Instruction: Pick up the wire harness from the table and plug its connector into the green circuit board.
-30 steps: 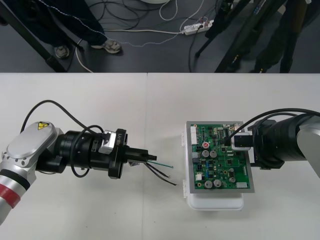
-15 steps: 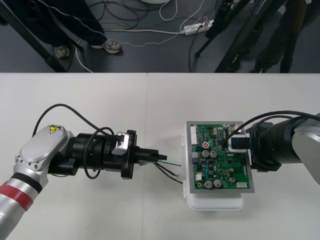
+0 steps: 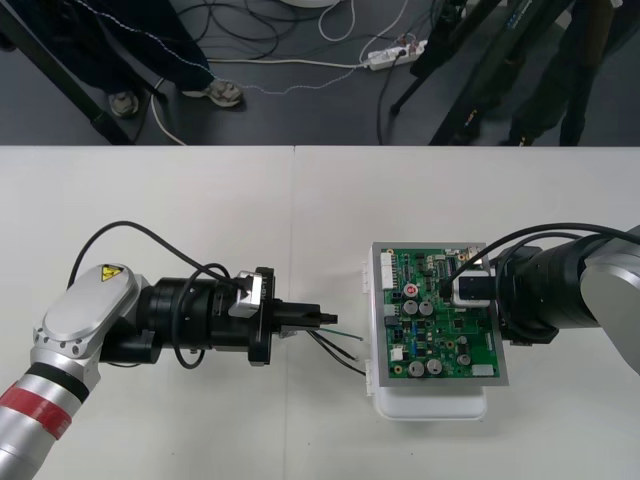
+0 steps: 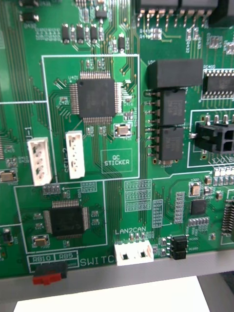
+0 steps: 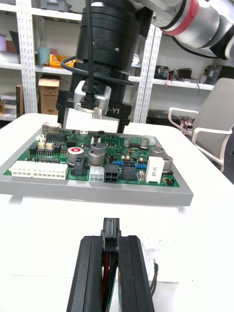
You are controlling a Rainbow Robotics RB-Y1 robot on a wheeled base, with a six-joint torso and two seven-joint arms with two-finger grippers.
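The green circuit board sits on its white base at the table's right. My left gripper hovers just left of the board, pointing at it, shut on the wire harness. The harness's thin wires trail down and right from the fingers toward the board's left edge. In the left wrist view the left gripper is shut on the small black plug, a short gap from the board. My right gripper hangs over the board's right part. The right wrist view looks closely down on the board.
The white base shows beyond the board's edge in the right wrist view. White sockets stand along that edge. The right gripper stands over the board's far side in the left wrist view. Bare table lies left of the board.
My left gripper has carried the harness rightward, closer to the board's left edge. The right gripper has edged slightly left over the board.
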